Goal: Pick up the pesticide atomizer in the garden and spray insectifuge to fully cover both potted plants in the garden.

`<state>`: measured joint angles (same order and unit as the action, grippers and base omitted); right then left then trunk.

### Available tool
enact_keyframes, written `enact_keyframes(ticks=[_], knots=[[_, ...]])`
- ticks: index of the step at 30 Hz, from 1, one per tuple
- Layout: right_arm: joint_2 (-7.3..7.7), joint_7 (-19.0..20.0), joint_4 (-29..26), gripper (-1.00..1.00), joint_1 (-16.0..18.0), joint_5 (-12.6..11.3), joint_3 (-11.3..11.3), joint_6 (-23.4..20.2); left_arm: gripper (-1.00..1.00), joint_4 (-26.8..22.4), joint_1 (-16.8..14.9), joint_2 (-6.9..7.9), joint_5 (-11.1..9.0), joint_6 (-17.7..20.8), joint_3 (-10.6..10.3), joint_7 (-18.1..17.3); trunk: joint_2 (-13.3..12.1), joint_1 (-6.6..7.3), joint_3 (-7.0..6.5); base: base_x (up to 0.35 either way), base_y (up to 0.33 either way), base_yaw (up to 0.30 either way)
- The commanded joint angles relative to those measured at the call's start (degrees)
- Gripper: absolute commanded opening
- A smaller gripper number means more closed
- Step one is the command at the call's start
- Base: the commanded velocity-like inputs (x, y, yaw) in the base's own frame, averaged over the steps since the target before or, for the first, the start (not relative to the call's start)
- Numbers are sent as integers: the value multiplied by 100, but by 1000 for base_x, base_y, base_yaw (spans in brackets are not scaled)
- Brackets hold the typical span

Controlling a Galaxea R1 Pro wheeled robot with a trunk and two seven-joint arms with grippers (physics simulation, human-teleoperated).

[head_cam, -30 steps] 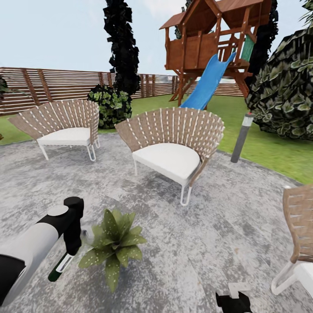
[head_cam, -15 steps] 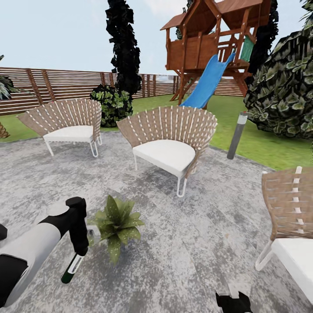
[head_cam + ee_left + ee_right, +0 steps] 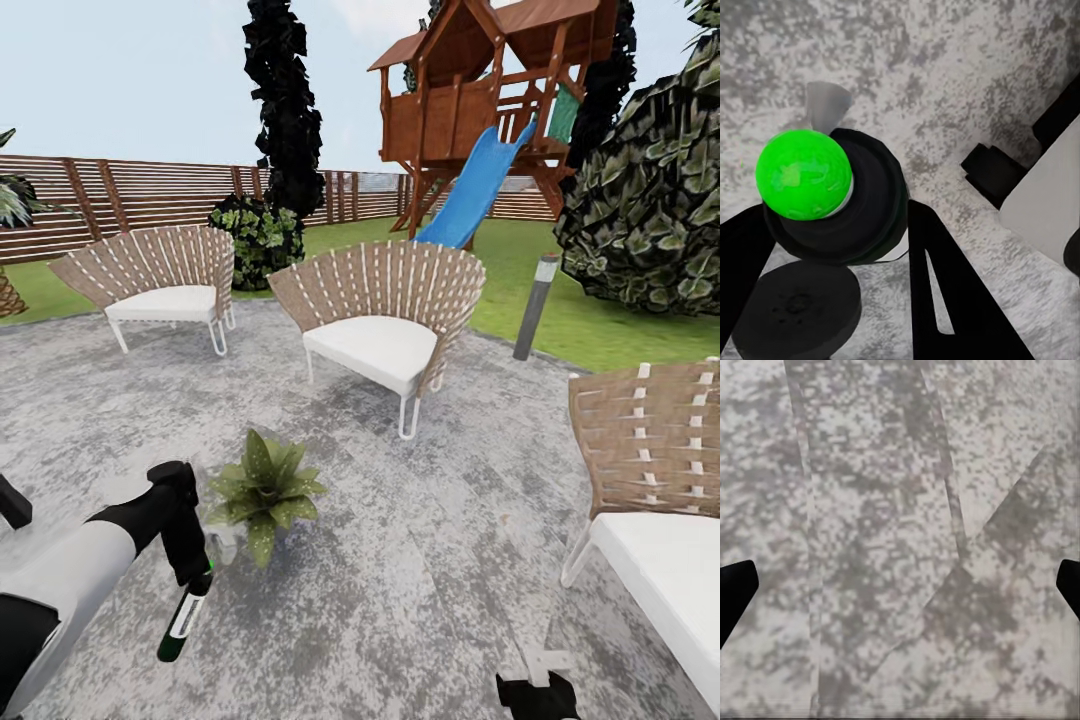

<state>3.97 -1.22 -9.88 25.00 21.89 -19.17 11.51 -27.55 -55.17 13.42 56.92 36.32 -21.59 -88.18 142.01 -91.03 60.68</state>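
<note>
The left gripper (image 3: 190,570) grips the pesticide atomizer (image 3: 184,612), which may slip because it hangs tilted, its nozzle toward the potted plant (image 3: 262,487) at 1 o'clock.

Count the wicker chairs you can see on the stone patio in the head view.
3. One chair stands at the far left near the fence, one chair in the middle, and one chair at the right edge, partly cut off. Others may sit outside the picture.

Two wicker chairs (image 3: 375,320) at centre and left on the paving | third chair (image 3: 655,480) at right | grey bollard lamp (image 3: 535,305) at lawn's edge | wooden playhouse (image 3: 470,90) with blue slide (image 3: 475,190) behind | slatted fence (image 3: 130,195) along the back
</note>
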Motion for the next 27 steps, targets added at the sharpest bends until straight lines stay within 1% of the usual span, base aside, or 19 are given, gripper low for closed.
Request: enact_keyframes(ticks=[1,2,3,5,6,7,9,10,12,13,14,15,17,18,19,21,22,26,27], knots=[[-6,-3,9,100,5,69,-31,21,-100,-16,148,-4,-45,-30,-21,160,2,2,5,-16,-4,0],[-13,14,6,100,5,76,-16,20,-100,-16,286,-14,-158,-194,-21,410,2,2,5,-8,-2,0],[-20,29,1,100,5,82,32,19,-100,-12,409,-14,-342,-407,-17,664,2,2,5,-4,-1,0],[-30,42,-17,100,5,101,201,18,-100,-2,575,-1,-694,-675,29,949,2,2,5,-2,-1,0],[-33,51,-57,100,5,153,433,18,-100,1,697,7,-975,-852,92,1122,2,2,5,0,0,0],[-36,76,-193,100,5,212,718,18,-100,2,806,14,-1208,-1036,153,1289,2,2,5,0,0,0],[-43,215,-521,100,5,257,1033,18,-100,28,885,18,-1389,-1301,201,1476,2,2,5,0,0,0],[-52,478,-789,100,5,273,1192,14,-100,61,911,19,-1459,-1542,219,1603,2,2,5,0,0,0],[-58,975,-1073,100,5,283,1293,9,-100,89,928,20,-1542,-1860,249,1772,2,2,5,0,0,0],[-61,1368,-1237,100,7,286,1327,0,-100,111,936,18,-1636,-2054,316,1889,2,2,5,0,0,0],[-61,1621,-1340,100,11,288,1342,-6,-100,120,940,16,-1703,-2151,369,1954,2,2,5,0,0,0],[-62,1858,-1433,100,20,288,1353,-12,-100,126,942,14,-1764,-2224,414,2001,2,2,5,0,0,0],[-61,2552,-1661,100,62,299,1369,-22,-100,133,945,12,-1887,-2334,476,2064,2,2,5,0,0,0],[-60,2801,-1746,100,91,305,1373,-24,-100,134,946,12,-1909,-2349,484,2072,2,2,5,0,0,0],[-58,3182,-1883,100,148,315,1386,-29,-100,135,946,12,-1931,-2366,491,2078,2,2,5,0,0,0],[-56,3742,-2109,100,244,322,1446,-74,-100,136,946,12,-1948,-2445,498,2088,2,2,5,0,0,0],[-54,4229,-2558,100,328,325,1787,-425,-100,143,946,12,-1960,-3062,511,2105,2,2,5,0,0,0],[-48,4320,-2731,100,337,319,2012,-521,-100,203,946,-5,-1957,-3204,515,2111,2,2,5,0,0,0],[-46,4432,-2754,100,338,320,2049,-535,-100,210,946,-22,-1964,-3220,515,2112,2,2,5,0,0,0]])
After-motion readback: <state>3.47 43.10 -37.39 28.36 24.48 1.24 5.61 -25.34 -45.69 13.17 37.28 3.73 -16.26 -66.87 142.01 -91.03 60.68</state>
